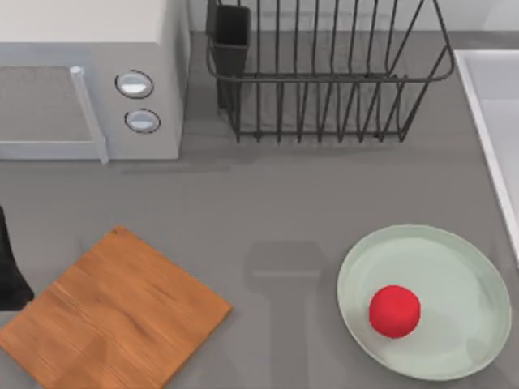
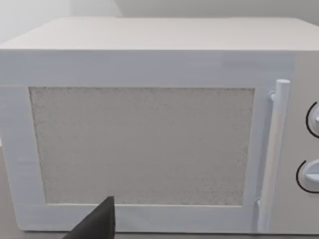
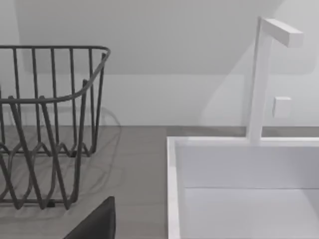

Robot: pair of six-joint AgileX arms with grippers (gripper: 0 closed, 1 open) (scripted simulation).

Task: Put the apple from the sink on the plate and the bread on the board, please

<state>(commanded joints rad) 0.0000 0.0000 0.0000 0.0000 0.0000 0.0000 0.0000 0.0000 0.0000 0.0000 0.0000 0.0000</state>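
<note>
Apple (image 1: 395,310) sits on the plate (image 1: 454,267) at table's 4 o'clock, cutting board (image 1: 113,316) bare at 8 o'clock beside my left arm, bread unlocated; I judge left nearer; claw states: cannot tell.

The red apple (image 1: 395,310) rests on the mint-green plate (image 1: 454,267) (right side), the wooden board (image 1: 113,312) bare at left.

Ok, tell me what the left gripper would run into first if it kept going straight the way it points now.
Most likely the microwave. In the left wrist view the left gripper faces the door's speckled window head-on, with nothing visible between them. How far off the door is cannot be judged.
</note>
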